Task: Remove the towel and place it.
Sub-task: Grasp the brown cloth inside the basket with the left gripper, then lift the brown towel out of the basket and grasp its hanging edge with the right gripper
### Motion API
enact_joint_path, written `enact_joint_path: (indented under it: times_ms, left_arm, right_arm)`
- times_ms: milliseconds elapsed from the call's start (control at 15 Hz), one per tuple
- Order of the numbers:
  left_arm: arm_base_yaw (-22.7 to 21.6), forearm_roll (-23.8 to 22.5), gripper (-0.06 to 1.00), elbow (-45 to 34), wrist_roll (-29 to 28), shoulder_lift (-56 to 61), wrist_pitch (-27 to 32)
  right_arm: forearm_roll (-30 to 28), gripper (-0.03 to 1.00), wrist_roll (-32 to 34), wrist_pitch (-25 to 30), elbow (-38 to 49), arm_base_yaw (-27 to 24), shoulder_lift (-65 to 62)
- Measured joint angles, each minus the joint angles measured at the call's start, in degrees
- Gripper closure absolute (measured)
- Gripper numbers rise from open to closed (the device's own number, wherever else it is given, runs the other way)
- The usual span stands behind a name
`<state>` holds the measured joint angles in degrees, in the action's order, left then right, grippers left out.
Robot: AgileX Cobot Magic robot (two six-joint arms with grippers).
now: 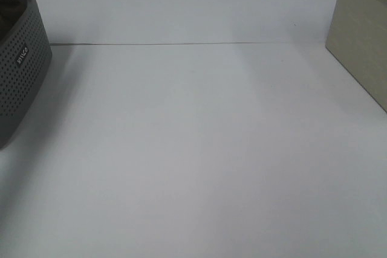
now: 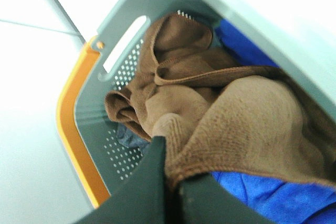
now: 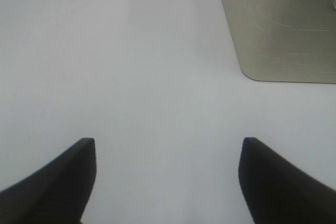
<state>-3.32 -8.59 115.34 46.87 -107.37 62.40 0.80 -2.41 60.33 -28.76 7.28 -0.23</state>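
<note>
The dark brown terry towel [image 2: 247, 114] lies bunched inside the grey perforated basket [image 2: 92, 129], on top of a blue cloth [image 2: 273, 198]. My left gripper [image 2: 172, 179] is over the basket, and its two dark fingers are shut on a fold of the towel. In the high view only the basket's side [image 1: 21, 83] shows at the left edge, and neither gripper is in view there. My right gripper [image 3: 168, 142] is open and empty, hovering over the bare white table [image 3: 147, 66].
The basket has an orange rim [image 2: 71, 129] and a handle slot [image 2: 125, 43]. A beige box [image 1: 363, 46] stands at the table's right back, also in the right wrist view [image 3: 278, 30]. More white table top lies beyond a seam at the back.
</note>
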Motion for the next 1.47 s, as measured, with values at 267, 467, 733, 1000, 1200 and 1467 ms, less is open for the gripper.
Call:
enact_joint_path:
  times_ms: [267,467,733,1000,1200,1467]
  left_arm:
    - [6.0,0.2,0.94,0.0,-0.1,6.6,1.3]
    - [12.3,-0.1,0.94,0.0,-0.1,11.5,1.3]
    - [20.5,-0.5,0.94,0.0,-1.3,17.2,1.3]
    - [32.7,-4.4,0.94,0.2,-8.2,19.8,0.9]
    - [42.1,-6.9,0.94,0.3,-9.2,19.8,1.0]
    - [50.9,-9.0,0.94,0.3,-16.0,18.7,-0.5]
  right_arm:
    - [0.0,0.24,0.0,0.0,0.0,0.0,0.0]
    - [0.0,0.24,0.0,0.0,0.0,0.0,0.0]
    - [0.0,0.24,0.0,0.0,0.0,0.0,0.0]
    - [-0.2,0.24,-0.2,0.0,0.0,0.0,0.6]
    - [5.1,0.24,-7.4,-6.8,-1.3,0.0,8.5]
    - [31.2,0.24,-32.1,-23.9,-1.4,0.0,21.7]
